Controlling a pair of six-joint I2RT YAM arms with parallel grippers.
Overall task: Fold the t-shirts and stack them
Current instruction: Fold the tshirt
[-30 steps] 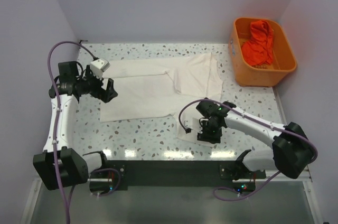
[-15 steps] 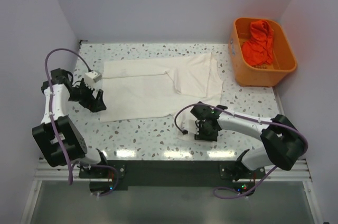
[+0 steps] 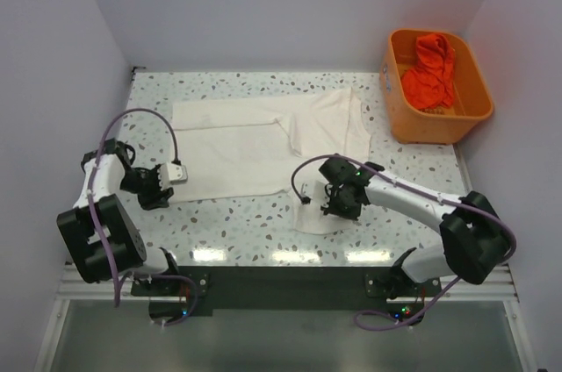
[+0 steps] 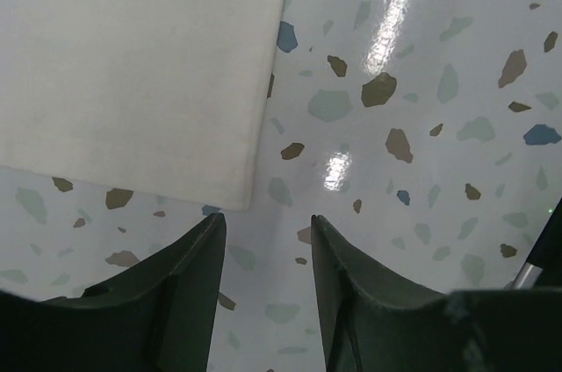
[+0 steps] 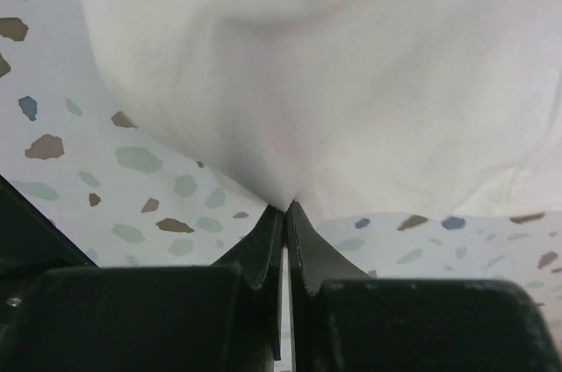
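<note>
Nearest the bases, the right end effector (image 5: 283,211) sits low over the speckled worktop (image 3: 237,227), fingers pressed together on a pinched fold of white fabric at the near-right edge of the white t-shirt (image 3: 237,139). The left end effector (image 4: 263,225) hovers at the near-left hem corner, fingers partly spread with only bare worktop between them (the corner lies just ahead, untouched). Beyond both, the t-shirt lies across the middle of the worktop, its far side already folded inward, and at the far right stands an orange tub (image 3: 430,131) holding a crumpled orange-red cloth (image 3: 430,69).
</note>
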